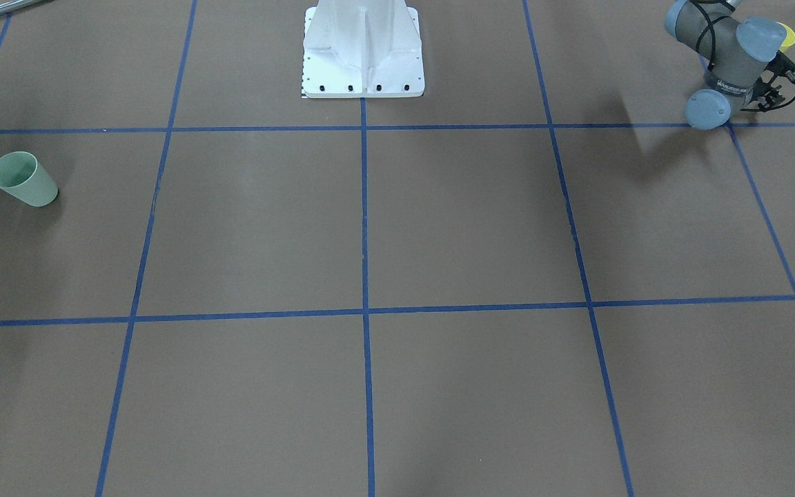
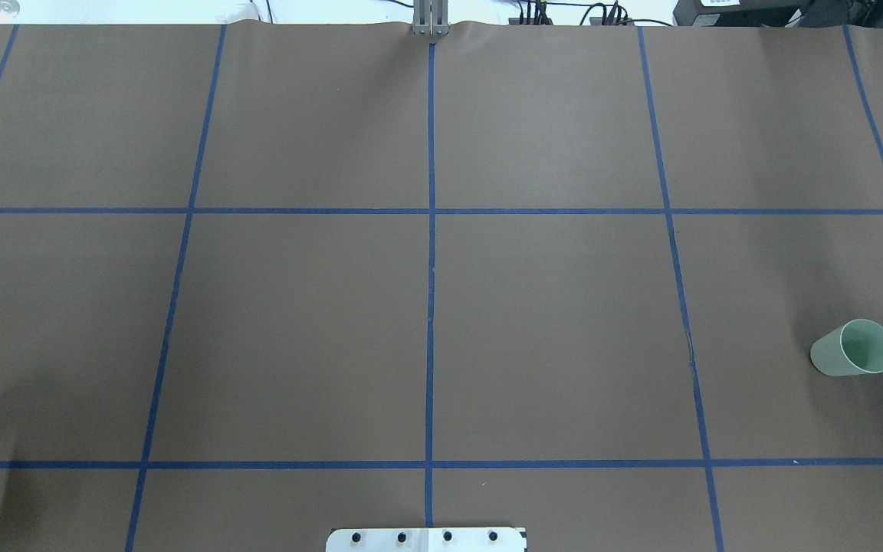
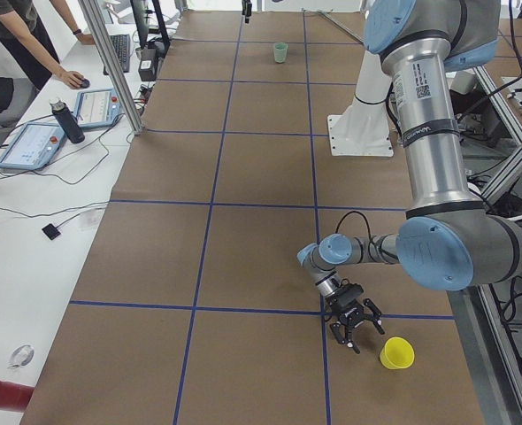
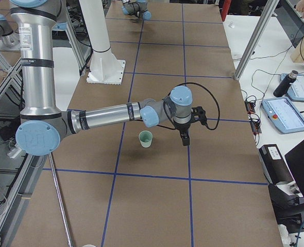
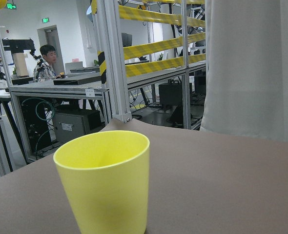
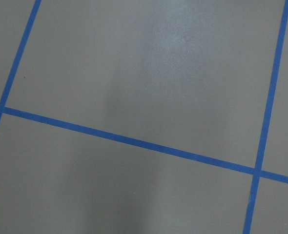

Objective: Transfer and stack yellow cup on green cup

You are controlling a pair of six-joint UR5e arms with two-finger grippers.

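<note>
Robotics lab: tape-gridded table (image 2: 296, 322), aluminium frame posts (image 5: 112, 63), hazard-striped rails (image 5: 154, 47), teach pendants (image 3: 31, 144) on side bench (image 3: 13, 266).

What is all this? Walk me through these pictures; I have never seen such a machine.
Two robot arms, each ending in a two-finger gripper, stand at a table covered in brown paper with a blue tape grid. Four pictures come from fixed cameras: facing the robot, behind it, and at each table end. Two come from cameras on the wrists. A yellow cup stands upright at one end, beside the open left gripper. A green cup stands at the other end, near the right gripper. Neither cup is held.
</note>
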